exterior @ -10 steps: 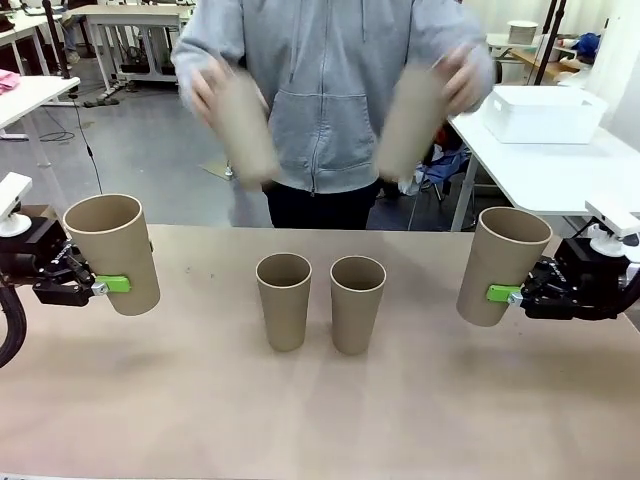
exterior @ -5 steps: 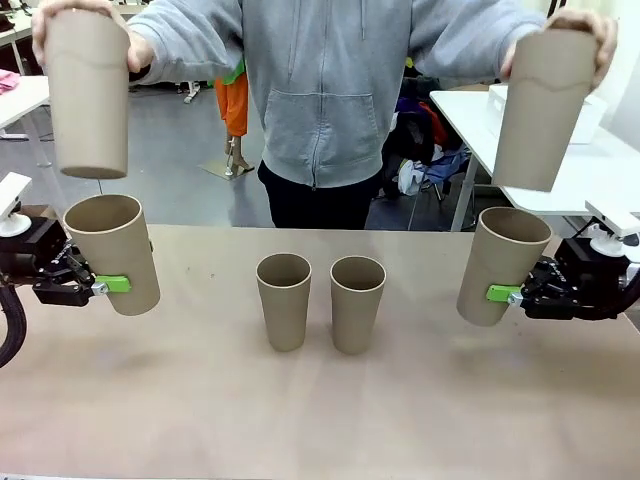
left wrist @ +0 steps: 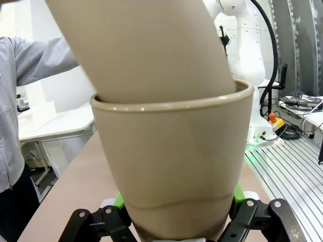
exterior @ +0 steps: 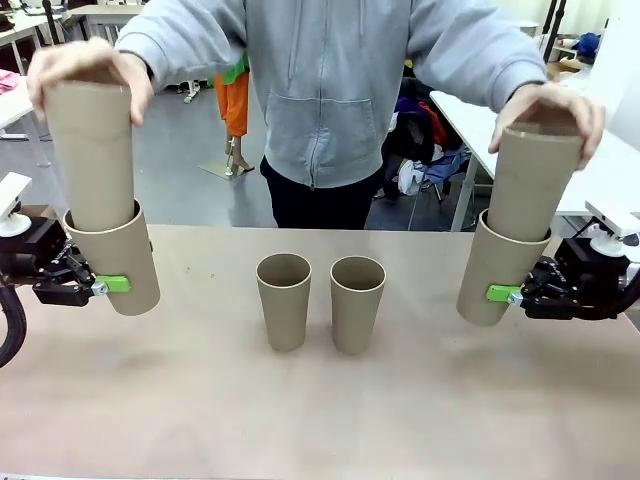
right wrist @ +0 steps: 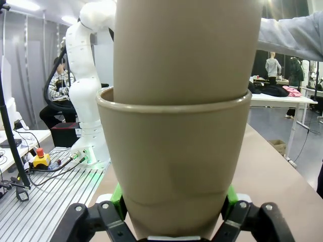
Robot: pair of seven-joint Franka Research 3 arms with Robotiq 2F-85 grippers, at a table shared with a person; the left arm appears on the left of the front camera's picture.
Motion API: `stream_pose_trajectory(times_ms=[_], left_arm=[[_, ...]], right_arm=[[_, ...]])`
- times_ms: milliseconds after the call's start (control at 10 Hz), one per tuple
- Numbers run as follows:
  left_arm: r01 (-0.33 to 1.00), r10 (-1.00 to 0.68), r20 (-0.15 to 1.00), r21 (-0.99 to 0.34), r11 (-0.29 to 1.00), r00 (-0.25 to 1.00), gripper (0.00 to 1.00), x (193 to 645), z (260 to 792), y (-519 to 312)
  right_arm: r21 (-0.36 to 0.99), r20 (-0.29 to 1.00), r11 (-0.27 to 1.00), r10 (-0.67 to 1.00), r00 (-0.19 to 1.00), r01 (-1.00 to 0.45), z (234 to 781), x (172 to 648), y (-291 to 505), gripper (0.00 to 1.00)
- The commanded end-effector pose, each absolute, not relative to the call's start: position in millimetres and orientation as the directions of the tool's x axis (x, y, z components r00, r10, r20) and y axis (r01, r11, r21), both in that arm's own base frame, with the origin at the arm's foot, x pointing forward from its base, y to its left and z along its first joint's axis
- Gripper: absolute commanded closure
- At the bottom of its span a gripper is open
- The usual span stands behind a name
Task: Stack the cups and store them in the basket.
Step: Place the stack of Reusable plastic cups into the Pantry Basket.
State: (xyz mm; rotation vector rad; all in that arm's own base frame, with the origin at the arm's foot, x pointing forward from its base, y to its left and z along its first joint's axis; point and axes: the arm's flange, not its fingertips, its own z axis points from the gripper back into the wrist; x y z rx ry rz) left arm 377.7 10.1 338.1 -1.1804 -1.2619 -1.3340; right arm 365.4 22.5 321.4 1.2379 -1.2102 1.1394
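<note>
1. The left claw (exterior: 112, 284) is clamped on the left cup (exterior: 118, 258), mouth up. The right claw (exterior: 502, 293) is clamped on the right cup (exterior: 495, 275) in the same way.
2. One hand (exterior: 90, 65) of the person lowers a third cup (exterior: 92, 150) from straight above, and the other hand (exterior: 555, 100) lowers a fourth cup (exterior: 535, 175). Each bottom is already inside the mouth below it.
3. In the left wrist view the third cup leans a little against the axis of the left cup. On the right, both axes look nearly in line.
4. Two middle cups (exterior: 284, 300) stand upright on the worktop (exterior: 320, 420), just beside each other, between the claws.
</note>
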Motion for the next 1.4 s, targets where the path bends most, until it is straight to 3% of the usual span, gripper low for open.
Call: stream_pose_trajectory(times_ms=[0,1300], left_arm=[[0.992,-0.009,0.993,0.119,-0.050,-0.119,0.16,375.7,338.4,8.4],[0.992,-0.009,0.993,0.119,-0.050,-0.119,0.16,375.7,338.4,8.4]], right_arm=[[0.042,0.999,0.030,-0.032,0.041,-0.999,323.1,366.6,21.5,0.16],[0.042,0.999,0.030,-0.032,0.041,-0.999,323.1,366.6,21.5,0.16]])
